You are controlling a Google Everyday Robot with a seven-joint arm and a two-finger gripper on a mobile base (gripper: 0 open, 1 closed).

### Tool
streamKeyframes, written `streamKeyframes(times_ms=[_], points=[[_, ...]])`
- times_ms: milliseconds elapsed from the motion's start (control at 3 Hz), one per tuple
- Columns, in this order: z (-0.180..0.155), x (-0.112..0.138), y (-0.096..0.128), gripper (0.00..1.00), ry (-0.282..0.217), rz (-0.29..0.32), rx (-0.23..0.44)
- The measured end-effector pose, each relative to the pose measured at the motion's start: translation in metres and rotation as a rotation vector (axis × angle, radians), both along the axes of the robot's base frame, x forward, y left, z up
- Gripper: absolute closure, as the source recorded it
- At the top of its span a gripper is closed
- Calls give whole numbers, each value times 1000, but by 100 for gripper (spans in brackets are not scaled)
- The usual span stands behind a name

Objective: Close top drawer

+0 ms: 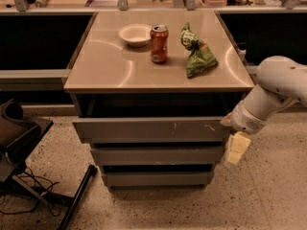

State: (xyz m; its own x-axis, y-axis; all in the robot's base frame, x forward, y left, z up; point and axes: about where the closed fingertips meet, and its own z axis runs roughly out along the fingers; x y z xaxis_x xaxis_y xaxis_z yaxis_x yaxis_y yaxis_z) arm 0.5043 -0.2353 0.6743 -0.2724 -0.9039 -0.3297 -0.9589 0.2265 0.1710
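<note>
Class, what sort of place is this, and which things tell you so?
Probably an office break area or kitchenette: a drawer counter bears a white bowl, a soda can and a green snack bag. The robot's end effector hangs at the right end of the top drawer.
</note>
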Motion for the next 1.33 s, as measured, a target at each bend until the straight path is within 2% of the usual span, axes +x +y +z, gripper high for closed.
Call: streamKeyframes(times_ms=[333, 667, 1000, 1333], points=[[-4, 15, -7, 0, 22, 11, 32], [-2, 41, -34, 0, 21, -62, 146], [15, 57, -54, 0, -38, -115, 219], [15, 57, -54, 0, -38, -115, 219]])
